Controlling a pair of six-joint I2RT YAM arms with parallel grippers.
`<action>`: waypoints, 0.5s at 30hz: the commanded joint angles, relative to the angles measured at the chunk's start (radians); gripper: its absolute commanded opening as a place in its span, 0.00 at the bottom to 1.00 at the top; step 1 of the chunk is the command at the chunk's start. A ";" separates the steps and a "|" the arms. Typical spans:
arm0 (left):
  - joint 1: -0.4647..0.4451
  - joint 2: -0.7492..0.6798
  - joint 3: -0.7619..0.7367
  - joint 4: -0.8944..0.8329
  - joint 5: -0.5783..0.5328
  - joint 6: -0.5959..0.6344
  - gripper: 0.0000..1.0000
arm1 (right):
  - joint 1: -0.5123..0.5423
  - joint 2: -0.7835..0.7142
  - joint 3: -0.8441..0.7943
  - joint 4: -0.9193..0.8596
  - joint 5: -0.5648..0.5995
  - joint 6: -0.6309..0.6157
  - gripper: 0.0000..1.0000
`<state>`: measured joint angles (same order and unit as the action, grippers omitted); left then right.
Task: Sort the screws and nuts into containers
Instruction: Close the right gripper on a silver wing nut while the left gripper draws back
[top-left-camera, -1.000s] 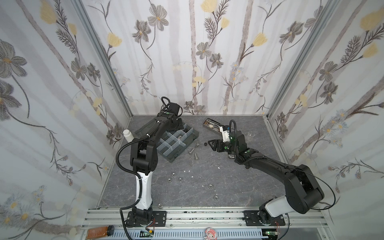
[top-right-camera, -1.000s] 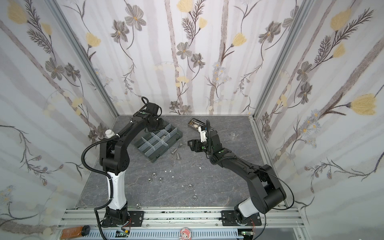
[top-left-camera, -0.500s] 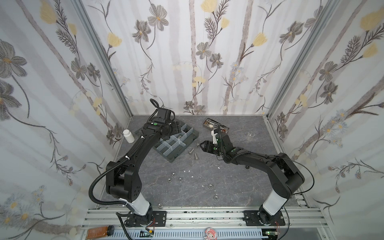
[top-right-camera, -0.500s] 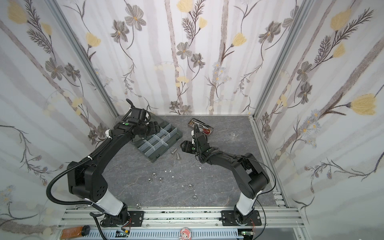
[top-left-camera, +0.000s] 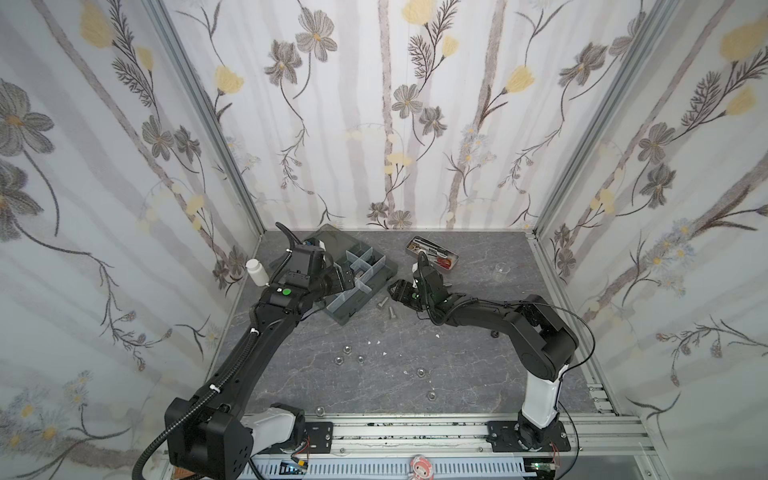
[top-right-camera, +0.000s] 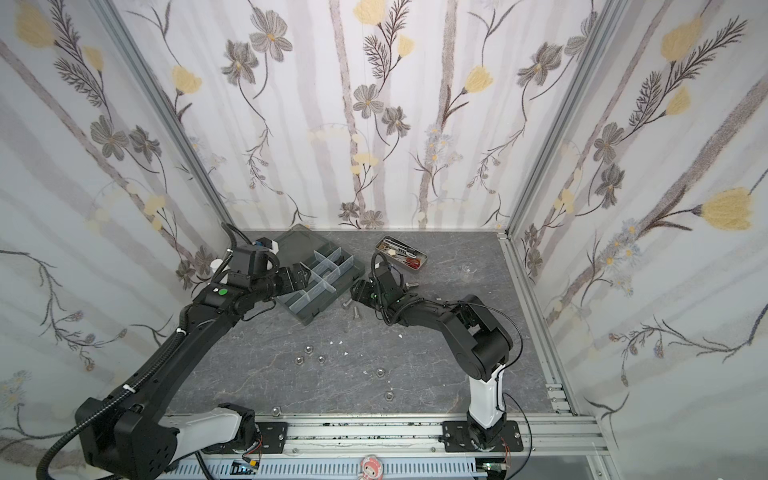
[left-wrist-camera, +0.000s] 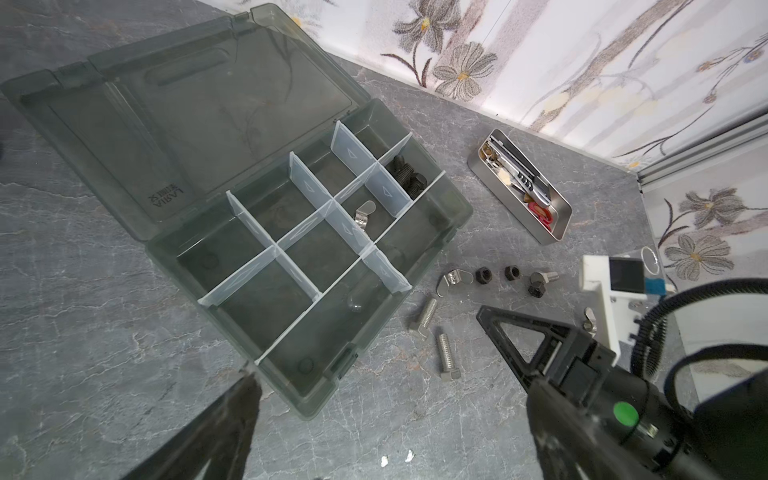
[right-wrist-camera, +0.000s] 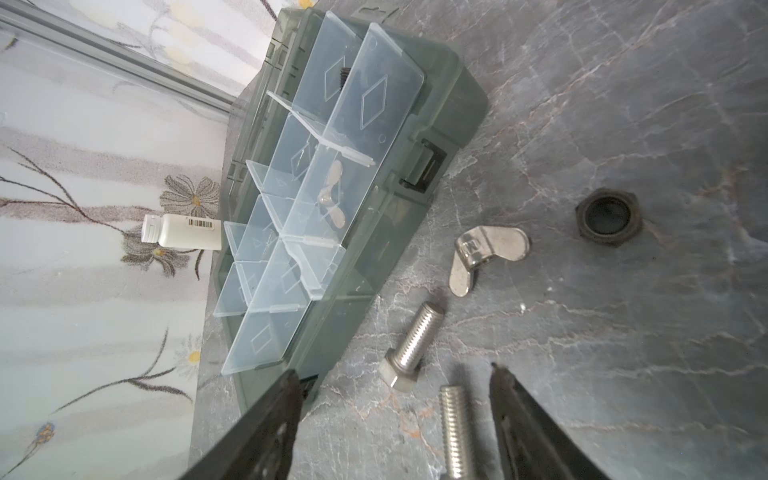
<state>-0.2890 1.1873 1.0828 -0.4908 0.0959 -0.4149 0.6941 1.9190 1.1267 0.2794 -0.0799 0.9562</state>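
The dark grey organizer box (left-wrist-camera: 316, 409) lies open, its containers split by whitish dividers. One holds black screws (left-wrist-camera: 409, 176). My left gripper (left-wrist-camera: 392, 380) hovers open and wide over the box's near corner (top-left-camera: 347, 282), holding nothing. Two silver screws (right-wrist-camera: 411, 349) (right-wrist-camera: 457, 432) lie on the table beside the box. My right gripper (right-wrist-camera: 390, 374) is open just above them (top-left-camera: 395, 289), and the nearer screw lies between its fingers. Black nuts (left-wrist-camera: 483, 274) (right-wrist-camera: 609, 217) lie past the screws. Several silver nuts (top-left-camera: 338, 360) are scattered toward the table's front.
A silver wing nut (right-wrist-camera: 486, 253) lies by the screws, and another sits in a compartment (left-wrist-camera: 365, 214). A metal tin of tools (top-left-camera: 432, 255) and a small glass beaker (top-left-camera: 501, 272) stand at the back. A white bottle (top-left-camera: 255, 270) stands left of the box.
My left gripper opened wide and drew back from the box's far side toward its near corner. My right gripper slid left and came down over the two silver screws.
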 joint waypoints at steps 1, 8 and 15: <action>0.002 -0.044 -0.036 0.024 -0.034 0.016 1.00 | -0.001 0.027 0.025 -0.009 0.060 0.034 0.71; 0.004 -0.100 -0.106 0.046 -0.043 0.021 1.00 | -0.001 0.100 0.076 0.001 0.055 0.097 0.71; 0.006 -0.152 -0.179 0.100 -0.047 0.010 1.00 | -0.003 0.161 0.148 -0.035 0.066 0.107 0.70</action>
<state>-0.2840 1.0508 0.9192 -0.4435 0.0631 -0.4004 0.6933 2.0640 1.2499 0.2558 -0.0341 1.0420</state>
